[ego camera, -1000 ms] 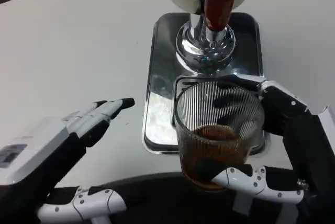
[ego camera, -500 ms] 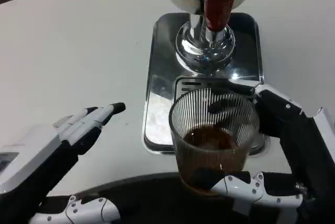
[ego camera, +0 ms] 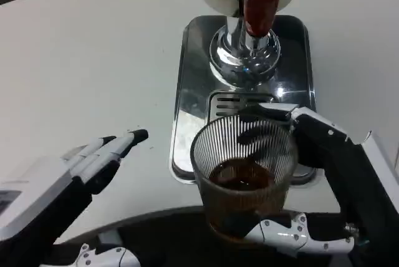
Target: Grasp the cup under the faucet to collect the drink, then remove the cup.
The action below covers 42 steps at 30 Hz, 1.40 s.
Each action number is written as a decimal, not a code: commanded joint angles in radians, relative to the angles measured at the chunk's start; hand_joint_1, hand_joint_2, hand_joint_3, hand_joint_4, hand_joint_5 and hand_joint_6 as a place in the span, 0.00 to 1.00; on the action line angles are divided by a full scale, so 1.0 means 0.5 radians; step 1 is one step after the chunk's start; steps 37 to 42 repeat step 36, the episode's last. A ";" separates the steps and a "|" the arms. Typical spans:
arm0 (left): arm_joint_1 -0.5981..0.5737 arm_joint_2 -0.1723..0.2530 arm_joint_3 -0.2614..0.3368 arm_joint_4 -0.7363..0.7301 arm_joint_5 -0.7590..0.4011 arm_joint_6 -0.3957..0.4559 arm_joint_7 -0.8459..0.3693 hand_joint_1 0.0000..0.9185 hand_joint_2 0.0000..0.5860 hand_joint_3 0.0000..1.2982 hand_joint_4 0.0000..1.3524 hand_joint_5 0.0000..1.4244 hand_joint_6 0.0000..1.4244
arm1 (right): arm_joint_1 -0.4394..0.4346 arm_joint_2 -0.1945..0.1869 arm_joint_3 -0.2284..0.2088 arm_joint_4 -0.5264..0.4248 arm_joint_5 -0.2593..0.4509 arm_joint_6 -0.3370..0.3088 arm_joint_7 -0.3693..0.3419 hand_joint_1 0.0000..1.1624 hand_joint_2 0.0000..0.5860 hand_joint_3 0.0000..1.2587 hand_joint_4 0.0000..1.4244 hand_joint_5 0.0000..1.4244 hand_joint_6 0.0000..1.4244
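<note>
A ribbed clear glass cup (ego camera: 243,176) with dark brown drink in its bottom is held by my right hand (ego camera: 318,173), fingers behind it and thumb in front. The cup hangs over the front edge of the silver drip tray (ego camera: 193,80), in front of the faucet with its red lever (ego camera: 259,8). My left hand (ego camera: 75,173) is at the lower left, fingers straight out and close together, holding nothing, well left of the tray.
The dispenser's chrome base (ego camera: 244,58) stands on the tray at the top centre. White table surface (ego camera: 87,61) spreads wide to the left. A dark edge of my body runs along the bottom of the picture.
My right hand has carried the cup toward me and a little left, away from the faucet, uncovering the tray's grille. My left hand has drawn back toward me.
</note>
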 commanded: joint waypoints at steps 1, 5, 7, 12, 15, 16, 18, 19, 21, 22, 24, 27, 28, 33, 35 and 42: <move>0.046 0.002 -0.001 -0.040 0.007 -0.029 -0.030 0.00 0.12 0.01 0.00 0.00 0.02 | -0.003 0.008 0.013 -0.026 0.057 -0.103 0.016 0.88 0.19 0.63 0.64 0.75 0.70; 0.060 0.000 -0.005 -0.054 0.013 -0.029 -0.033 0.00 0.12 0.01 0.00 0.00 0.02 | -0.008 -0.003 0.012 -0.020 0.067 -0.103 0.028 0.88 0.19 0.63 0.64 0.75 0.70; 0.065 -0.002 -0.003 -0.056 0.012 -0.024 -0.033 0.00 0.12 0.01 0.00 0.00 0.02 | -0.012 -0.005 0.006 -0.015 0.072 -0.104 0.033 0.88 0.19 0.64 0.64 0.75 0.70; 0.071 0.000 0.003 -0.055 0.007 -0.017 -0.035 0.00 0.12 0.01 0.00 0.00 0.02 | -0.018 -0.004 -0.001 -0.009 0.076 -0.106 0.034 0.88 0.19 0.64 0.64 0.75 0.71; 0.069 0.004 0.001 -0.055 0.005 -0.014 -0.037 0.00 0.12 0.01 0.00 0.00 0.02 | -0.023 -0.003 -0.005 -0.006 0.073 -0.106 0.032 0.88 0.19 0.64 0.64 0.76 0.71; 0.069 0.005 0.000 -0.055 0.004 -0.013 -0.039 0.00 0.12 0.01 0.00 0.00 0.02 | -0.024 -0.002 -0.006 -0.006 0.074 -0.105 0.032 0.88 0.19 0.64 0.64 0.76 0.71; 0.067 0.005 -0.002 -0.055 0.004 -0.012 -0.040 0.00 0.12 0.01 0.00 0.00 0.02 | -0.028 -0.003 -0.008 -0.006 0.075 -0.105 0.034 0.88 0.19 0.64 0.64 0.76 0.71; 0.066 0.005 -0.003 -0.054 0.003 -0.012 -0.042 0.00 0.12 0.01 0.00 0.00 0.02 | -0.030 -0.004 -0.009 -0.006 0.074 -0.106 0.034 0.88 0.19 0.64 0.64 0.76 0.71; 0.064 0.004 -0.005 -0.052 0.003 -0.011 -0.045 0.00 0.12 0.01 0.00 0.00 0.02 | -0.032 -0.005 -0.010 -0.007 0.074 -0.106 0.035 0.88 0.19 0.64 0.64 0.76 0.71; 0.063 0.003 -0.006 -0.052 0.003 -0.010 -0.046 0.00 0.12 0.01 0.00 0.00 0.02 | -0.033 -0.005 -0.010 -0.007 0.073 -0.107 0.035 0.88 0.19 0.65 0.64 0.76 0.71; 0.060 0.001 -0.007 -0.050 0.003 -0.009 -0.048 0.00 0.12 0.01 0.00 0.00 0.02 | -0.033 -0.004 -0.011 -0.009 0.074 -0.104 0.035 0.88 0.19 0.65 0.64 0.76 0.71; 0.056 0.002 -0.008 -0.046 0.003 -0.008 -0.050 0.00 0.12 0.01 0.00 0.00 0.02 | -0.032 -0.005 -0.012 -0.010 0.073 -0.105 0.036 0.88 0.19 0.65 0.64 0.76 0.71; 0.055 0.002 -0.007 -0.044 0.002 -0.008 -0.050 0.00 0.12 0.01 0.00 0.00 0.02 | -0.032 -0.006 -0.012 -0.011 0.072 -0.106 0.036 0.88 0.19 0.65 0.64 0.76 0.71; 0.048 0.003 -0.013 -0.039 0.005 -0.008 -0.051 0.00 0.12 0.02 0.00 0.00 0.02 | -0.046 -0.008 -0.012 -0.007 0.072 -0.110 0.040 0.88 0.19 0.65 0.64 0.76 0.71; 0.046 0.003 -0.015 -0.040 0.004 -0.007 -0.052 0.00 0.12 0.02 0.00 0.00 0.02 | -0.054 -0.008 -0.014 -0.004 0.073 -0.106 0.041 0.88 0.19 0.65 0.64 0.76 0.71; 0.044 0.004 -0.015 -0.040 0.004 -0.007 -0.053 0.00 0.12 0.02 0.00 0.00 0.02 | -0.057 -0.007 -0.017 -0.003 0.074 -0.105 0.041 0.88 0.19 0.65 0.64 0.76 0.71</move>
